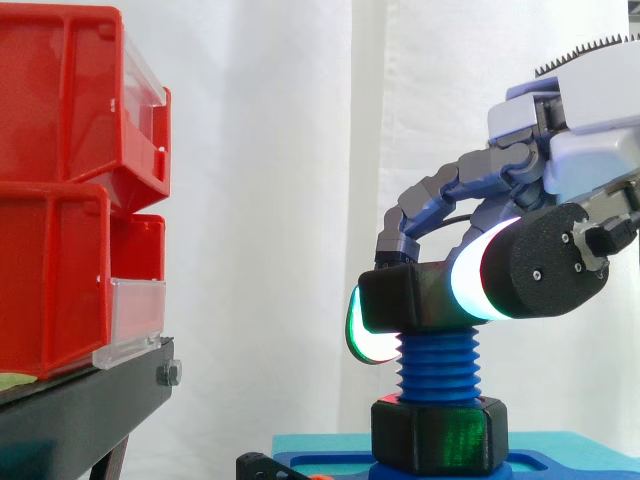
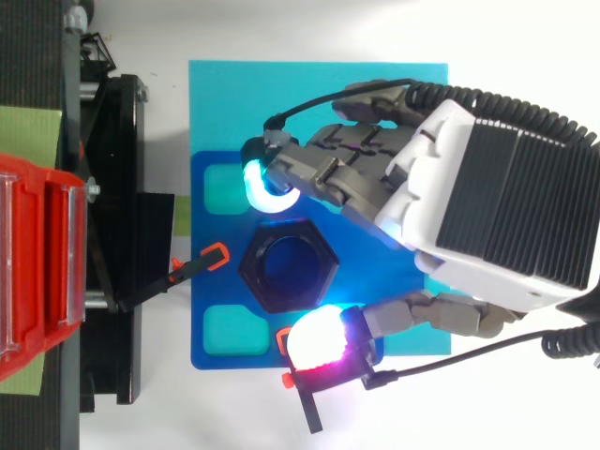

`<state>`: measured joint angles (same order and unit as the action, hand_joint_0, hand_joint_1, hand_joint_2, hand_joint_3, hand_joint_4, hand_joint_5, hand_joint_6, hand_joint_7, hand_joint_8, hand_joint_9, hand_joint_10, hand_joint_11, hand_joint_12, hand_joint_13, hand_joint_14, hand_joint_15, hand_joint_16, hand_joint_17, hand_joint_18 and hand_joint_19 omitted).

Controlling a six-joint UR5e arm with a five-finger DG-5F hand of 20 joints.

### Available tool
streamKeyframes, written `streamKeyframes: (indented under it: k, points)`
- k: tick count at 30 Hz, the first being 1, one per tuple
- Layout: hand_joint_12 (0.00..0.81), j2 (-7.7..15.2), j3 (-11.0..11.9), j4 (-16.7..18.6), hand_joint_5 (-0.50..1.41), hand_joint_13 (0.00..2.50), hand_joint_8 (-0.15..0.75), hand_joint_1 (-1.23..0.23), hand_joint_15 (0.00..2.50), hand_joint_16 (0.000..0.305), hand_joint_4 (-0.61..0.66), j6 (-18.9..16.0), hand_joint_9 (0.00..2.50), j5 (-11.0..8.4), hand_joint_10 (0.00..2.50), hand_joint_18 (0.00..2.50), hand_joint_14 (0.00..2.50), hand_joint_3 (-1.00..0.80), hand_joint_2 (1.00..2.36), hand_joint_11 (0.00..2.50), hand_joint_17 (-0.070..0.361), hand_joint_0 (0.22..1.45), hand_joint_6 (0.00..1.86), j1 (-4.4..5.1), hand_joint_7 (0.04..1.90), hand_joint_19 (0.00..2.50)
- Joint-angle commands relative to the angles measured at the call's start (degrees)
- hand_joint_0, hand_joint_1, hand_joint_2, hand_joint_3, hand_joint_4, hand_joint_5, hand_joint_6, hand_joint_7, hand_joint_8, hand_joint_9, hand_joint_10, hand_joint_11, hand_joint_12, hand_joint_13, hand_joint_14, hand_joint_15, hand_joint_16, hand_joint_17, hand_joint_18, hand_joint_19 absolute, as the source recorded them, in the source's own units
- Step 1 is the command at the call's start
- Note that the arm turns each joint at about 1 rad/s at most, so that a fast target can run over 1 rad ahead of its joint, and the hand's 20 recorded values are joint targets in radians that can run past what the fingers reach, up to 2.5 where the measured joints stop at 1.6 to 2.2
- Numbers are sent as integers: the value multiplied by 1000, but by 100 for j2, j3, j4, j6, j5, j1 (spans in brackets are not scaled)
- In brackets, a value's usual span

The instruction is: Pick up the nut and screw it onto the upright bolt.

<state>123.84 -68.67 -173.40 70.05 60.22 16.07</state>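
Note:
A blue threaded bolt (image 1: 437, 365) stands upright on a wide black hexagonal base (image 1: 440, 435). The black hex nut (image 1: 412, 298) sits on the bolt's top end, with bare thread showing below it. From above, the nut (image 2: 251, 267) rings the blue bolt end (image 2: 286, 269). My hand (image 2: 487, 206) comes in from the right, fingers curled. One fingertip (image 1: 365, 338) presses the nut's far side and a glowing pad (image 1: 480, 275) its near side, so the nut is pinched between them.
The bolt stands on a blue plate (image 2: 211, 319) lying on a teal mat (image 2: 225, 84). Orange-tipped black clamps (image 2: 192, 265) hold the plate's edge. Red bins (image 1: 60, 190) on a black stand (image 1: 80, 405) are to the left.

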Motion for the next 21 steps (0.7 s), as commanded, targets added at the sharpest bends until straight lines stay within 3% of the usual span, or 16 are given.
streamKeyframes:
  k: [1, 9, 13, 16, 21]
  points:
    - [514, 0, 2, -9, -187, 650, 369, -550, 95, 68, 285, 0, 708, 34, 5, 449, 3, -500, 1000, 189, 153, 395, 503, -16, 822, 313]
    - [536, 0, 2, 0, -213, 536, 367, -499, 24, 73, 254, 9, 593, 69, 0, 335, 0, -500, 1000, 24, 165, 346, 502, -25, 678, 265]
    - [543, -9, 81, -18, -230, 456, 361, -435, 0, 77, 263, 53, 500, 184, 0, 261, 0, -500, 1000, 0, 172, 321, 501, -42, 584, 182]
    - [541, -9, 284, -290, -237, 386, 359, -354, 0, 79, 263, 228, 464, 324, 0, 208, 0, -500, 1000, 0, 178, 306, 500, -95, 534, 126]
    - [527, -9, 495, -589, -236, 358, 353, -219, 0, 79, 251, 316, 437, 333, 0, 204, 0, -500, 1000, 0, 178, 319, 500, -113, 527, 69]
